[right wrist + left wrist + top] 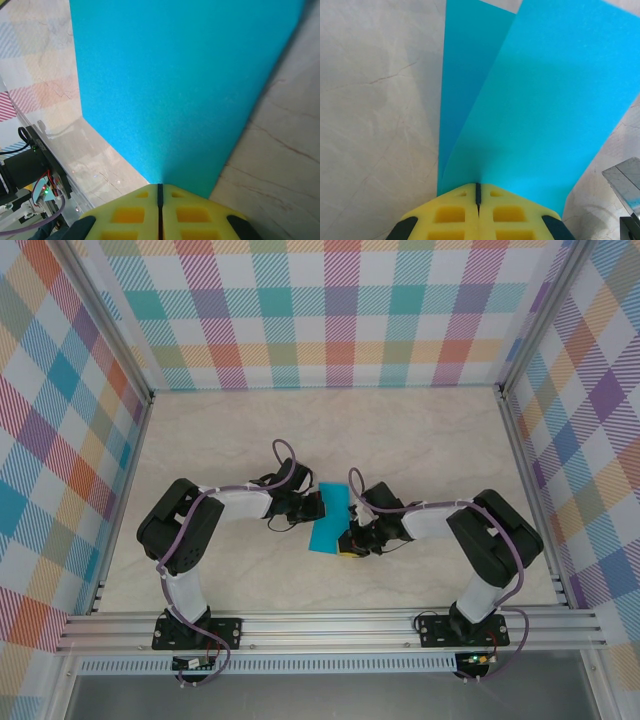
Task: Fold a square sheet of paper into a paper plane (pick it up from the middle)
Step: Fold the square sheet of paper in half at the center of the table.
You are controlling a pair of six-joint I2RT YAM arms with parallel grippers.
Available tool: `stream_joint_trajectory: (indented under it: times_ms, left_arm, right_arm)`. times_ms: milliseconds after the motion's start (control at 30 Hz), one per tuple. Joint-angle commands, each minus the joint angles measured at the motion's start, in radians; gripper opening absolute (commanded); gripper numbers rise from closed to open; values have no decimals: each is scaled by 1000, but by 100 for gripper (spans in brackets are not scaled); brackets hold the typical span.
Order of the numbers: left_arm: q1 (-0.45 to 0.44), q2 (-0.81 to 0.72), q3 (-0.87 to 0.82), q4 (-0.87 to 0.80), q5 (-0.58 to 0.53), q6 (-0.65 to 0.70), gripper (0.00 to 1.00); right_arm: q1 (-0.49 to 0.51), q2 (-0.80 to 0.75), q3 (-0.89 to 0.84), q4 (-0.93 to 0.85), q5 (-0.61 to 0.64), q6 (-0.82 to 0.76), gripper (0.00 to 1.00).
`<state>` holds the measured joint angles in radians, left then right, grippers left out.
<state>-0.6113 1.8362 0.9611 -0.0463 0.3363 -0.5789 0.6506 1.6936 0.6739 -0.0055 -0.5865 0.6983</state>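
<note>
The square sheet of paper [328, 522] is teal-blue and lies as a narrow doubled strip at the middle of the table, between my two grippers. My left gripper [317, 506] is shut on its left edge. In the left wrist view two layers of the sheet [545, 100] fan out from the closed yellow fingertips [495, 200] of the left gripper [478, 189]. My right gripper [352, 539] is shut on the sheet's near right end. In the right wrist view the sheet [175, 90] rises from the right gripper [160, 189], clear of the tabletop. The paper plane is out of view.
The table [220, 440] is pale marble with plaid walls [330, 310] on three sides. An aluminium rail [330, 625] runs along the near edge, with both arm bases on it. A board with lit LEDs and cables [35, 170] shows beyond the sheet.
</note>
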Motion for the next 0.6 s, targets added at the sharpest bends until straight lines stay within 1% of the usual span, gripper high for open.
stream_joint_trajectory:
  times_ms: [0, 100, 200, 267, 367, 467, 567]
  left_arm:
    - [-10, 45, -30, -109, -33, 23, 0]
    - [-10, 47, -30, -110, -33, 22, 0]
    - [-10, 49, -31, -109, -33, 23, 0]
    - [-10, 50, -32, -109, -36, 24, 0]
    - [-10, 55, -32, -110, -31, 24, 0]
    - [-10, 57, -39, -110, -36, 25, 0]
    - [-9, 57, -36, -115, -33, 28, 0]
  right_arm:
    - [7, -13, 16, -91, 49, -33, 7]
    - [-8, -64, 86, -119, 71, -43, 7]
    - [-60, -76, 145, -99, 79, -44, 9]
    - [-105, -52, 181, -93, 72, -59, 8]
    - [-160, 17, 219, -36, 19, -56, 7]
    - [-168, 100, 270, -9, -45, -57, 5]
    - [-169, 142, 285, -8, -40, -55, 4]
